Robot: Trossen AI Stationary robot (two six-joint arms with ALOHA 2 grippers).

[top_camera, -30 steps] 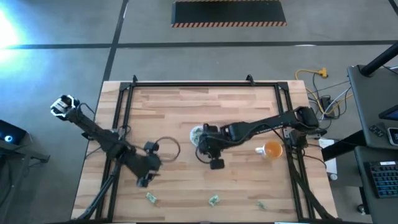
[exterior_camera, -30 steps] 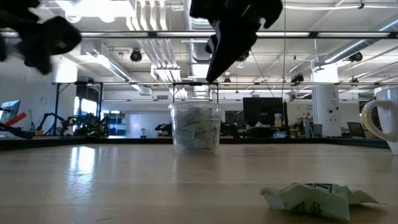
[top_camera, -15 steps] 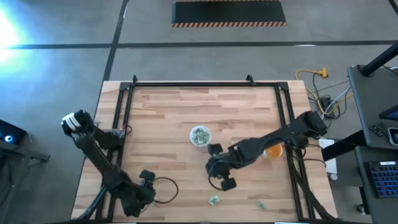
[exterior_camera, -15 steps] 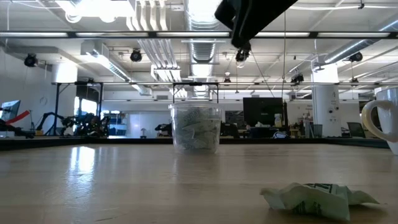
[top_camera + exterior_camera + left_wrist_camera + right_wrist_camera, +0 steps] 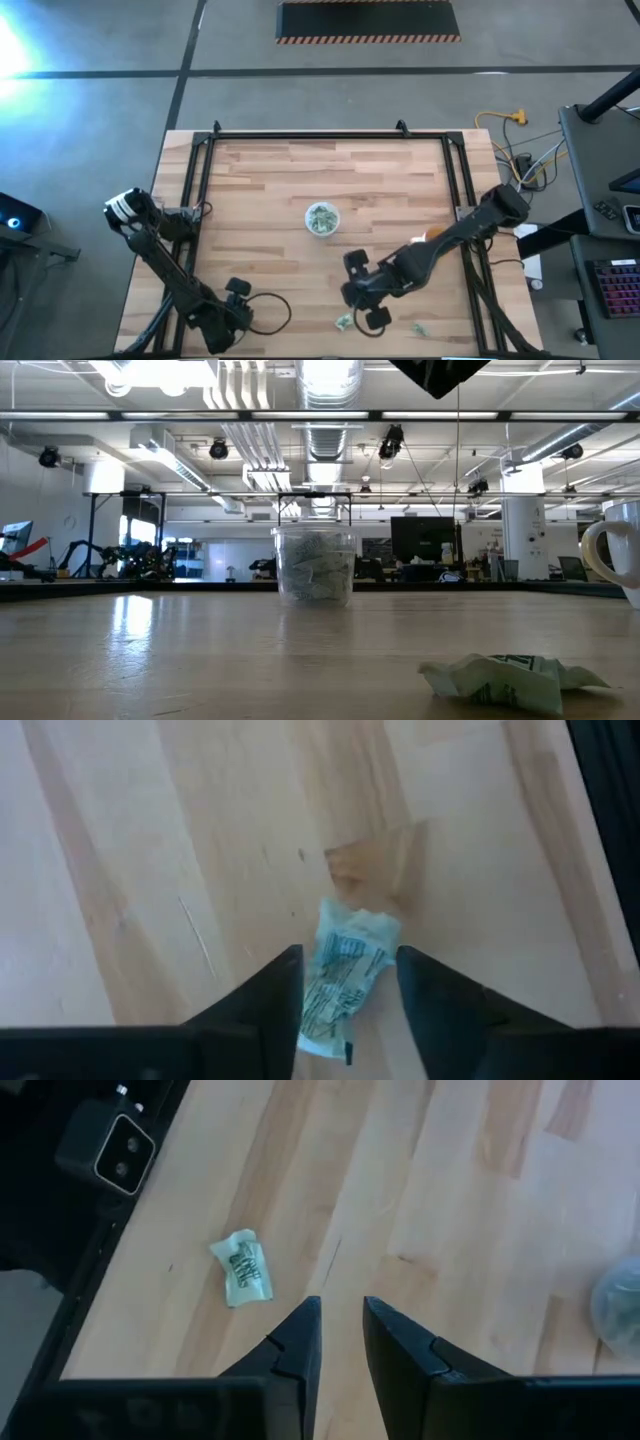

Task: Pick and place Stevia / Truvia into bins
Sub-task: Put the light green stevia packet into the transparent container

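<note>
I am holding the left gripper (image 5: pixel 348 1000) low at the table's (image 5: pixel 260 190) near-left edge, its fingers standing apart on either side of a green-and-white packet (image 5: pixel 345 975) lying flat between them, not clamped. I am hovering the right gripper (image 5: pixel 340 1330) over the near-centre, fingers slightly apart and carrying nothing, a second packet (image 5: pixel 243 1267) lying beside it. The translucent cup (image 5: pixel 322 219), already containing packets, is standing mid-table.

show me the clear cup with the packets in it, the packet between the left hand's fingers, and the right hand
clear cup (image 5: pixel 315 565), low view, on its front wall.
packet (image 5: pixel 348 965), left wrist view, on its printed face.
left hand (image 5: pixel 349 990), left wrist view, midway between the fingertips.
right hand (image 5: pixel 341 1325), right wrist view, midway between the fingertips.
</note>
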